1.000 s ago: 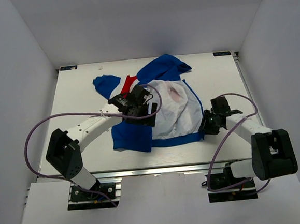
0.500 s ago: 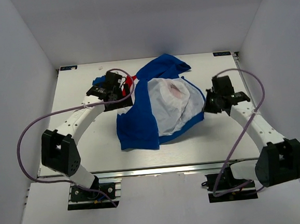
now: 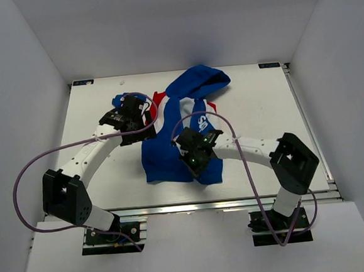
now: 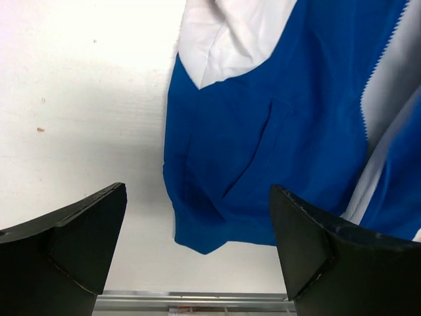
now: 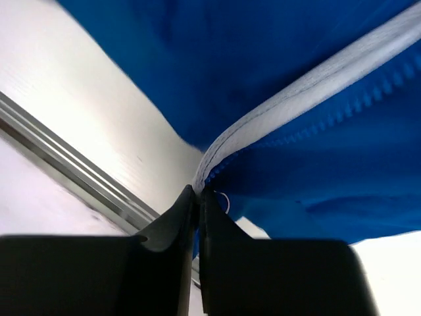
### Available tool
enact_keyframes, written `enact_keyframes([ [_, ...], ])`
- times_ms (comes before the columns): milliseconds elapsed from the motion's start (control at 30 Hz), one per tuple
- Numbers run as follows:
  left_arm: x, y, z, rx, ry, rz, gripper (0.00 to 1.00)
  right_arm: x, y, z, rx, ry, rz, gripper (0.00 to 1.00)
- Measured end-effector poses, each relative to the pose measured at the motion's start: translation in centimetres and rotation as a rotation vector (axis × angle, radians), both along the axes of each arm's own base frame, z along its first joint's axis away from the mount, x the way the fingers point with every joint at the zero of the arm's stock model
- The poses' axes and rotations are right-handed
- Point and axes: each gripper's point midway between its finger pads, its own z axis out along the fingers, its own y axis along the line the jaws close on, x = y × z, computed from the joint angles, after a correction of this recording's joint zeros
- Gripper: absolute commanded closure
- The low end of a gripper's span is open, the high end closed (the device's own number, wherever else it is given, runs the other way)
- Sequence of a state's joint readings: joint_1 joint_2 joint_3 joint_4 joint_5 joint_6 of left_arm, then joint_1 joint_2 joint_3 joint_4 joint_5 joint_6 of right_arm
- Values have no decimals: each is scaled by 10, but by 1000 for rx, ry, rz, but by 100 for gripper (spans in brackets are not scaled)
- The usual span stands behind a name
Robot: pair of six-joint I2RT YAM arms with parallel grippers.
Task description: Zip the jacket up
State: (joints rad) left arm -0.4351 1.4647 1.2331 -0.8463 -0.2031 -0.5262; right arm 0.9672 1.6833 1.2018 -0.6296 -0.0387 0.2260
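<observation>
Right gripper (image 5: pixel 198 196) pressed together, pinching the zipper tape (image 5: pixel 302 82) at the hem of the jacket (image 3: pixel 171 152). Left gripper (image 4: pixel 196 197) spread and empty, blue front panel just ahead. Fabric judged light, limp and prone to bunching; grip the tape end and hold it taut.

Bright, even light from overhead; white table (image 3: pixel 261 104) near washed out, no hard glare. Soft faint shadows beside the jacket (image 3: pixel 171 159) and under the arms. Overhead view sharp. Left wrist view crisp on fabric; left gripper (image 4: pixel 197 243) fingers dark, underexposed. Right wrist view soft in places: right gripper (image 5: pixel 198 197) fingertips and zipper tape by them fairly sharp, table edge smeared.
</observation>
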Motion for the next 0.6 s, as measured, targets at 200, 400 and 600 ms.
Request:
enact_keyframes([
  [200,-2,2,-7,8,28,8,2,-19,-20,-12,-38,32,39,11],
  [400,6,-12,-17,-29,51,-47,2,-4,-15,48,149,-91,10,11],
  [600,36,-38,-26,-75,42,-119,2,62,-44,82,286,-124,-196,11],
])
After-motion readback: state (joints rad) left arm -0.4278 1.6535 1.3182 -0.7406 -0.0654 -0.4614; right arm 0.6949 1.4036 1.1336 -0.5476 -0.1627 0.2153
